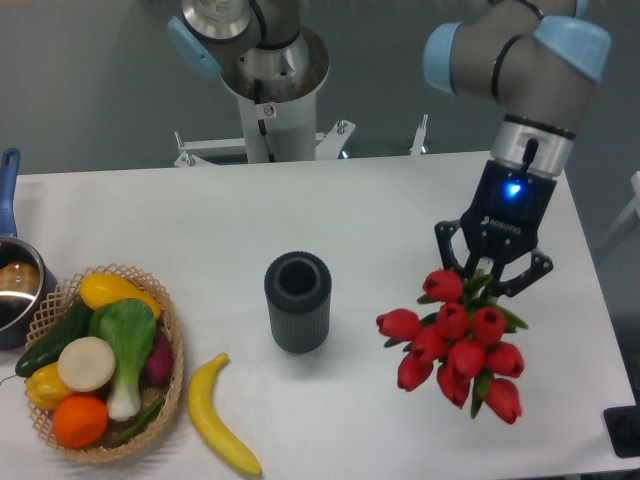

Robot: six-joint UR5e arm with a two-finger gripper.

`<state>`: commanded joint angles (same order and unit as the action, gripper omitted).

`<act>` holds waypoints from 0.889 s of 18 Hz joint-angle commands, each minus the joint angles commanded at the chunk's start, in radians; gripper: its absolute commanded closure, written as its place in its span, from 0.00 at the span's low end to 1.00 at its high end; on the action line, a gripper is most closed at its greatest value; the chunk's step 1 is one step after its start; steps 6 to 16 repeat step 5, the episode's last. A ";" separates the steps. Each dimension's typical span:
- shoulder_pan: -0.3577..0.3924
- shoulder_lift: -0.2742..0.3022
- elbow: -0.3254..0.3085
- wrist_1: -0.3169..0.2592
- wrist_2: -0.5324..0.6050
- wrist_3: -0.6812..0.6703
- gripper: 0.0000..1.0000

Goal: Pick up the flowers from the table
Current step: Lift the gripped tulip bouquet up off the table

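You see a smooth, matt white table. The flowers have glossy red heads that look like plastic. The gripper is matt black; the arm above it shows smooth grey metal with glossy light-blue plastic caps. The cylinder at centre is dark, matt and ribbed. At near left, the basket is rough woven wicker, and the banana looks smooth and slightly glossy.
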<state>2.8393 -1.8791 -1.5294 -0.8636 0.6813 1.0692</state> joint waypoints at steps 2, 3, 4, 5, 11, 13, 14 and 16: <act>0.002 0.000 -0.002 0.000 -0.017 0.000 0.75; 0.000 0.002 -0.003 0.000 -0.017 0.000 0.75; 0.000 0.002 -0.005 0.002 -0.017 0.000 0.75; 0.000 0.003 -0.009 0.002 -0.017 0.000 0.75; 0.000 0.003 -0.009 0.002 -0.017 0.000 0.75; 0.000 0.003 -0.009 0.002 -0.017 0.000 0.75; 0.000 0.003 -0.009 0.002 -0.017 0.000 0.75; 0.000 0.003 -0.009 0.002 -0.017 0.000 0.75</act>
